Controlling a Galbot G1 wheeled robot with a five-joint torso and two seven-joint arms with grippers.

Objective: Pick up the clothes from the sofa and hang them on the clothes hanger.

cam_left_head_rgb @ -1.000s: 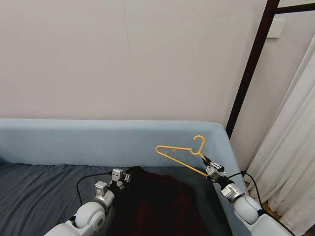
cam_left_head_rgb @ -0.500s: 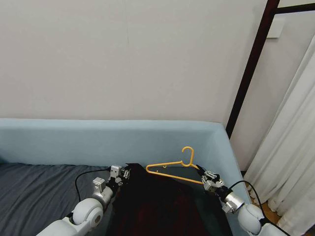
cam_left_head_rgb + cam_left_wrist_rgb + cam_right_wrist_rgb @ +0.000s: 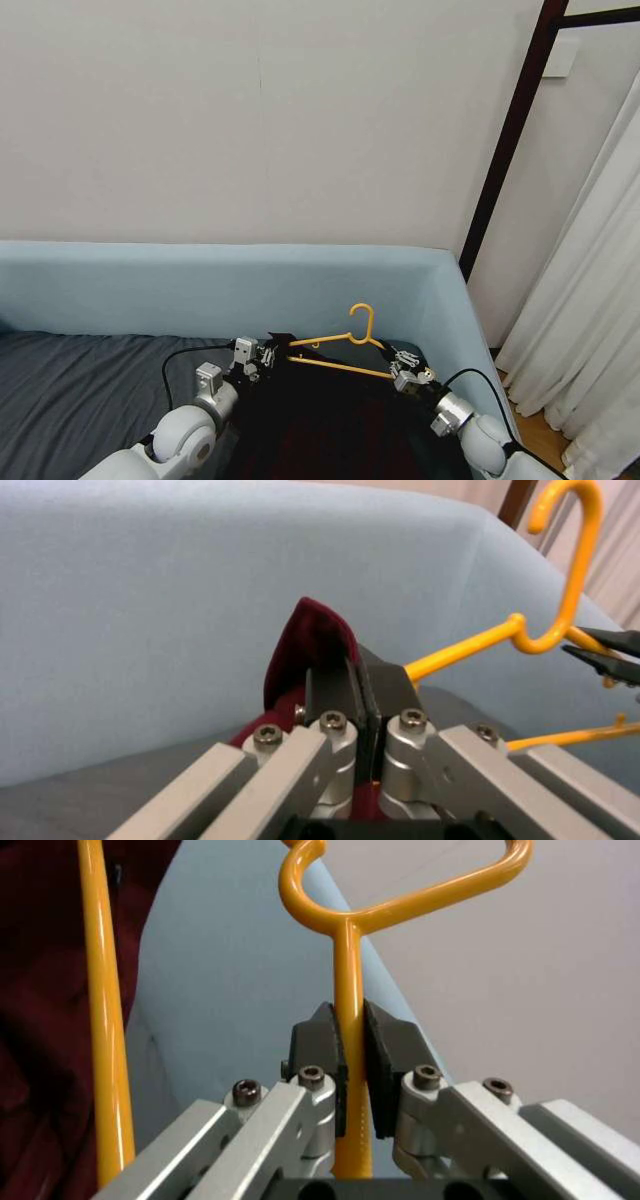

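The dark red garment (image 3: 320, 425) lies on the sofa (image 3: 150, 285) seat below both grippers, and its lower part is cut off at the head view's edge. The left wrist view shows a raised fold of it pinched between the left gripper's (image 3: 357, 682) closed fingers. The orange hanger (image 3: 335, 352) spans between the grippers, hook upward. The right gripper (image 3: 352, 1057) is clamped on one hanger rod. Both forearms reach forward, low and converging.

Maroon cloth (image 3: 300, 641), apparently between closed fingers (image 3: 328, 694)
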